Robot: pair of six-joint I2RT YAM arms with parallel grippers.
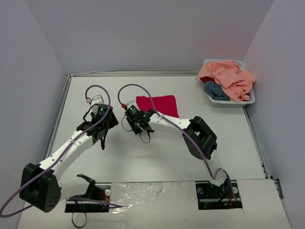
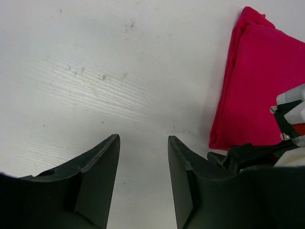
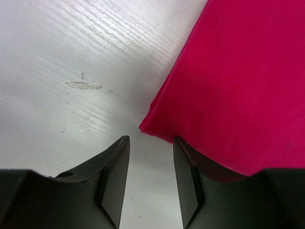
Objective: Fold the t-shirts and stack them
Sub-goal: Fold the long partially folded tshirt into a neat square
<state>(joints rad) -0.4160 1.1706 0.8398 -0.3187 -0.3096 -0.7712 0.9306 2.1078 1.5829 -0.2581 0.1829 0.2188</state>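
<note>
Both arms reach forward, wrists pitched down. The left pincer (image 2: 143, 139) is open and empty over the tabletop (image 2: 95, 71). The right pincer (image 3: 151, 139) is open and empty at the corner of the folded crimson t-shirt (image 3: 238, 86).

one red t-shirt (image 1: 157, 105) on one white table (image 1: 157, 157)

one white basket (image 1: 232, 104), and in it one blue t-shirt (image 1: 215, 90) and one heap of pink cloth (image 1: 228, 76); i cannot tell if the pink heap is one t-shirt or two

two robot arms: one left arm (image 1: 66, 148) and one right arm (image 1: 200, 136)

two grippers: one left gripper (image 2: 143, 143) and one right gripper (image 3: 151, 143), each with two black fingers, so four fingers in all

two purple cables: one left cable (image 1: 102, 89) and one right cable (image 1: 138, 87)
</note>
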